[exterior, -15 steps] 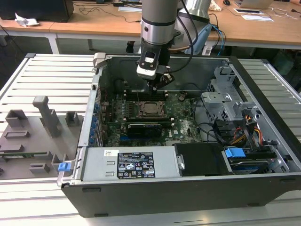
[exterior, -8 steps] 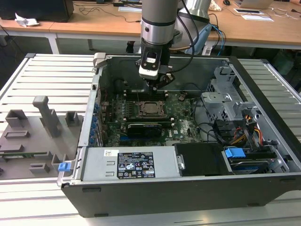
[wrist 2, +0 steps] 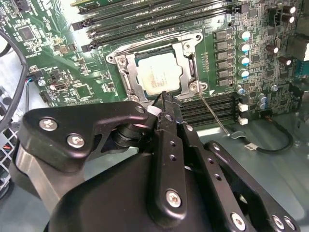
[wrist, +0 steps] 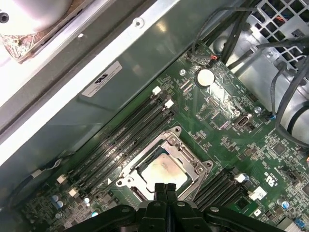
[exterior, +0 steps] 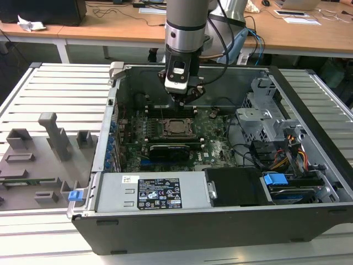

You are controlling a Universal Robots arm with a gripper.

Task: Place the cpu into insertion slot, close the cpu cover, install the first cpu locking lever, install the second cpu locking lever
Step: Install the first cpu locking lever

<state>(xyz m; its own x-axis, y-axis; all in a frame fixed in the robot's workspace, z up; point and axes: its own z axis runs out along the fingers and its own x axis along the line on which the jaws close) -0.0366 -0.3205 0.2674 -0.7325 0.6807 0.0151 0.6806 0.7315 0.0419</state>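
1. Hanging inside the open computer case (exterior: 220, 226), the gripper (exterior: 185, 101) sat just above the green motherboard (exterior: 215, 146). Its jaws were drawn narrow, tips together, with nothing visible between them.
2. In both wrist views the gripper (wrist 2: 164, 98) (wrist: 164, 186) was poised near 1 edge of the insertion slot (wrist 2: 117, 60).
3. The cpu (wrist 2: 157, 72) lay flat in that slot, its silver-grey top facing up.
4. The cpu cover (wrist 2: 128, 75) lay down around the chip, which showed through its square window.
5. A thin metal locking lever (wrist 2: 213, 113) ran out from a corner of the socket and slanted across the black memory slots (wrist 2: 219, 99).
6. The case rested on a grey slatted metal table (exterior: 60, 88), its power supply (exterior: 149, 193) along the near wall and a drive cage (exterior: 265, 116) at the exterior view's right.
7. A grey fixture tray (exterior: 33, 165) with upright holders lay on the table at the exterior view's left.
8. Wooden desks (exterior: 110, 25) with cables stood behind.
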